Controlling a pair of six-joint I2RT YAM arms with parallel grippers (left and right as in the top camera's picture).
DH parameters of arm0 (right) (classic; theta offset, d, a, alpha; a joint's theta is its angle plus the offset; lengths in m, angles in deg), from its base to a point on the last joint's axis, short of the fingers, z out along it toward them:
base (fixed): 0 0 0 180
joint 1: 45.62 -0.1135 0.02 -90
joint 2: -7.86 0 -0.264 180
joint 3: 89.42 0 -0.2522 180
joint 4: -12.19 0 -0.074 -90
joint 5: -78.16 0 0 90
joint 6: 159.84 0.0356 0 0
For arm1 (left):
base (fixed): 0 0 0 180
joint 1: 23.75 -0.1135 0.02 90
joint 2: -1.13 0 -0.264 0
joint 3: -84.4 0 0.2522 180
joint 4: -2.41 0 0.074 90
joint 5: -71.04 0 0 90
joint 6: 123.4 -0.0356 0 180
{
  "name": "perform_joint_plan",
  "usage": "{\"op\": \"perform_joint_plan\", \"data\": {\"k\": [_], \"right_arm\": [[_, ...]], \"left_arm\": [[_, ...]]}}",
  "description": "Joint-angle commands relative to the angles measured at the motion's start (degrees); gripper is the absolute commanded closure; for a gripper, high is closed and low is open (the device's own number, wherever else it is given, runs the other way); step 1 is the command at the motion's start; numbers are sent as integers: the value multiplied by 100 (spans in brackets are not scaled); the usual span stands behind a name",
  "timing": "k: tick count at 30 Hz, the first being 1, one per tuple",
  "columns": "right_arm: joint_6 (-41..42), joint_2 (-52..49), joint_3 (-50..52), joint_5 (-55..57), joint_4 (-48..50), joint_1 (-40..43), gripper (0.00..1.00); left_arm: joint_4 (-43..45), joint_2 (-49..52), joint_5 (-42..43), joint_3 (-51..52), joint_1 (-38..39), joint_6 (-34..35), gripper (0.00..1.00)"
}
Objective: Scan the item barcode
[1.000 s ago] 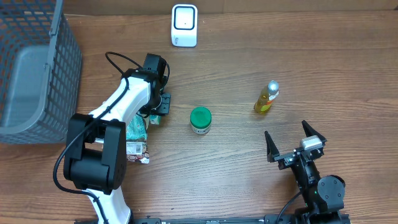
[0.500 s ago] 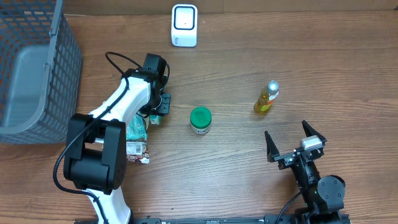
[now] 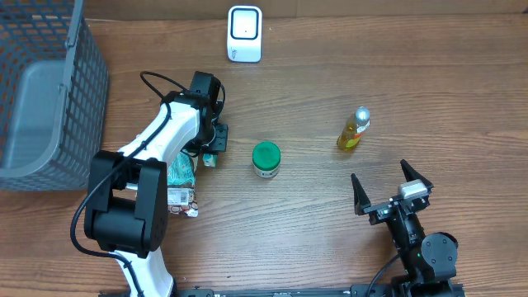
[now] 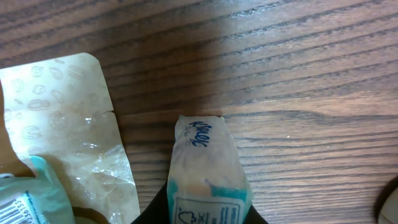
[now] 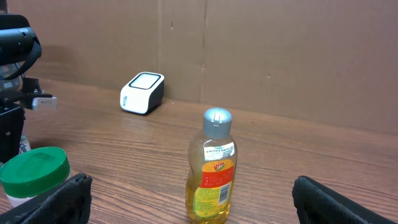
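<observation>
Two left fingers clamp one end of the tissue packet between them on the table, so lifting toward the scanner may twist it loose; right fingers stand apart.

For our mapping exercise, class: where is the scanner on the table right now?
In the overhead view the scanner stands at the table's far edge, slightly left of centre, beyond the left gripper and right of the basket.
</observation>
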Motion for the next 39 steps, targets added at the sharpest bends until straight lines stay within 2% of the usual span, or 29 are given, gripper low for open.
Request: {"op": "perform_joint_plan", "data": {"k": [1, 12, 22, 26, 31, 35, 39], "right_arm": [[13, 57, 61, 37, 17, 15, 0], [13, 57, 61, 37, 17, 15, 0], [13, 57, 61, 37, 17, 15, 0], [13, 57, 61, 37, 17, 15, 0], [13, 57, 61, 37, 17, 15, 0], [13, 57, 61, 37, 17, 15, 0], [13, 57, 61, 37, 17, 15, 0]], "left_arm": [[-81, 81, 122, 33, 39, 210, 86], [-424, -125, 146, -162, 39, 538, 88], [-599, -621, 420, -177, 39, 695, 85], [-704, -660, 420, -175, 63, 990, 84], [-702, -660, 413, -175, 271, 988, 83], [-686, -658, 258, -175, 494, 1019, 82], [-691, -658, -431, -164, 632, 1482, 82]]}}
